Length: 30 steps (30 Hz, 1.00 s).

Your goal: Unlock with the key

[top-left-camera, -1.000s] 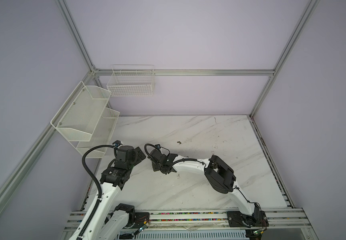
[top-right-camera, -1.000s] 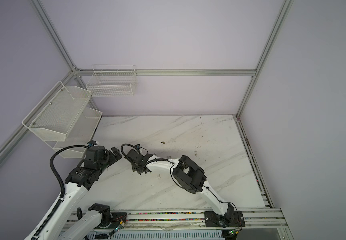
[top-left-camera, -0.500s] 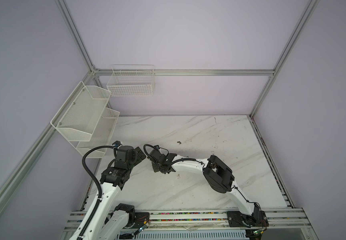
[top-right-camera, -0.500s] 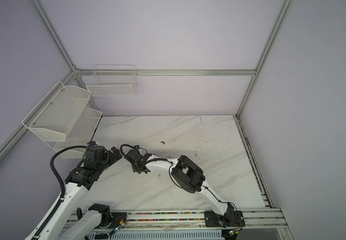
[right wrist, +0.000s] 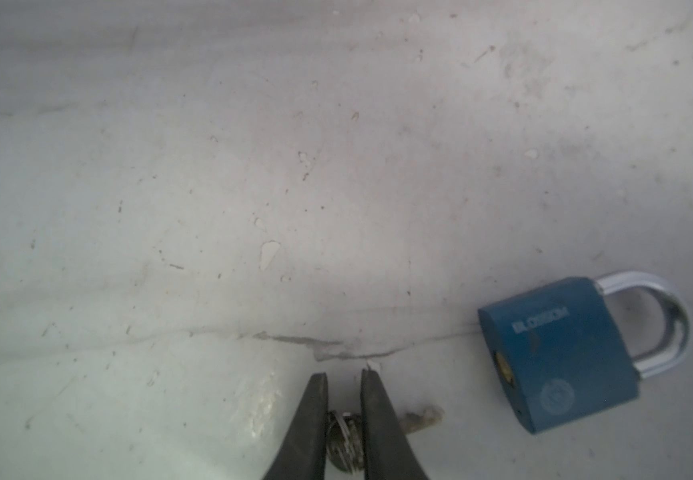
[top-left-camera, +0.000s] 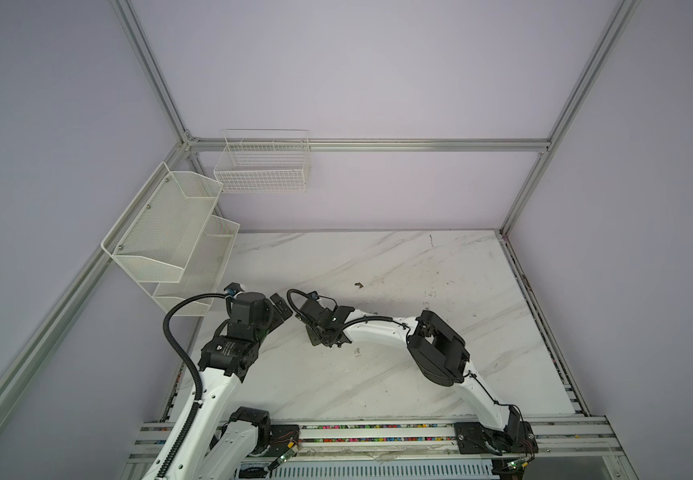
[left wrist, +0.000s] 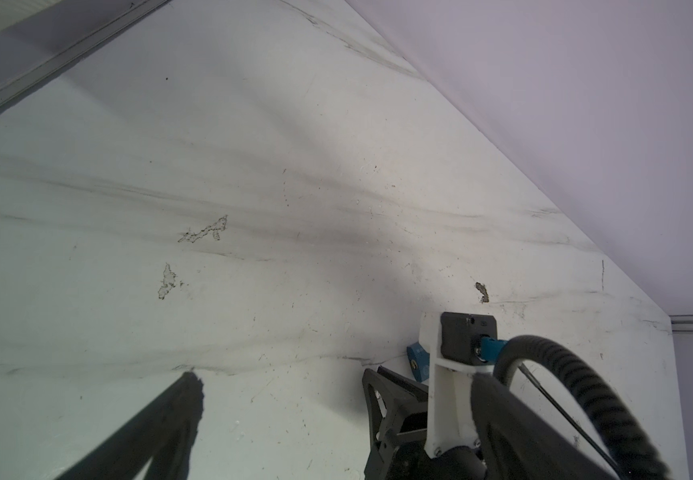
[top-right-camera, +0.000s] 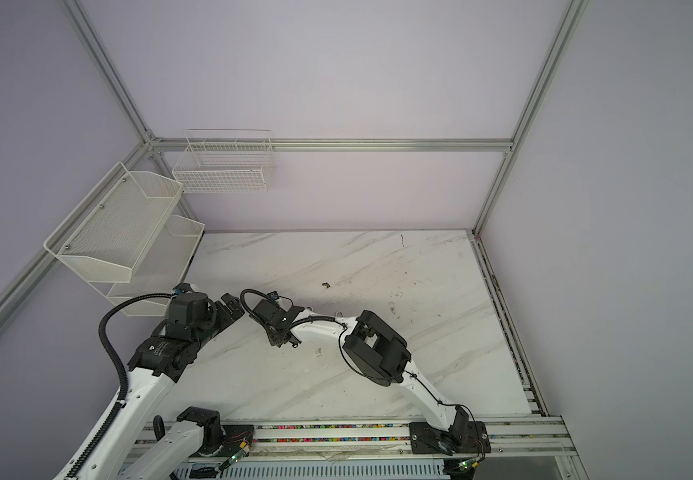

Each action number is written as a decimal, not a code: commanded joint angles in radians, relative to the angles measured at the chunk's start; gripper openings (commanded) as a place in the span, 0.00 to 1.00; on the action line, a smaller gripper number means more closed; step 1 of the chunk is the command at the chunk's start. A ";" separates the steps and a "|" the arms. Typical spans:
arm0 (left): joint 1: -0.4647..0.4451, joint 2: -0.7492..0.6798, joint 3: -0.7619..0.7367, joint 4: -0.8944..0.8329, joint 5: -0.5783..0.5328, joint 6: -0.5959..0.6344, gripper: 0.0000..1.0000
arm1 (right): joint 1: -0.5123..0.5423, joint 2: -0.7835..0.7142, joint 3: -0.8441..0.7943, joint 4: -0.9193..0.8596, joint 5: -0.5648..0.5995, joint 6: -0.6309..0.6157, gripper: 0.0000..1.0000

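See right gripper (right wrist: 342, 376) at bottom centre of R wrist view, tips down at marble table (right wrist: 212, 166), jaws narrow and closing on key (right wrist: 347, 440) at its head/ring end, w/ a finger on each side of it as far as visible. Note key blade poking out to frame right past one finger, pointing roughly at padlock (right wrist: 557, 353). Find padlock flat on table at lower right of same frame, near key but not touching: blue body, brand text face-up, brass keyhole (right wrist: 503, 368) on the edge facing the key, chrome shackle (right wrist: 669, 316) on the far side w/ both legs into body, so looks latched. In both top views, spot right gripper (top-left-camera: 320, 338) (top-right-camera: 280, 338) low over table, left of centre, w/ right arm (top-left-camera: 382, 332) arcing in from lower right; can't make out key or padlock there, hidden under the gripper. Spot left gripper (top-left-camera: 281, 309) (top-right-camera: 232, 307) just to frame left of it, close but apart, jaws spread wide, holding nothing. In L wrist view, get both left fingers (left wrist: 162, 419), one lower left over bare table, the other in front of right arm's wrist end w/ cam + cable at lower right. In top views, also note wire basket (top-left-camera: 261, 174) on back wall and mesh shelves (top-left-camera: 170, 232) on left wall, upper left of frame.
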 commanded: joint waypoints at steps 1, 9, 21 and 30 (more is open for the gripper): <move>0.008 -0.013 -0.047 0.020 0.023 -0.023 1.00 | -0.006 0.009 -0.009 -0.041 0.013 -0.012 0.15; 0.008 -0.014 -0.044 0.018 0.033 -0.040 1.00 | -0.006 -0.025 -0.026 -0.012 -0.001 -0.045 0.04; 0.010 -0.031 0.011 0.006 0.110 -0.083 1.00 | -0.064 -0.256 -0.228 0.170 -0.123 0.037 0.00; 0.011 -0.052 0.004 0.126 0.227 -0.119 0.98 | -0.141 -0.504 -0.388 0.289 -0.176 0.120 0.00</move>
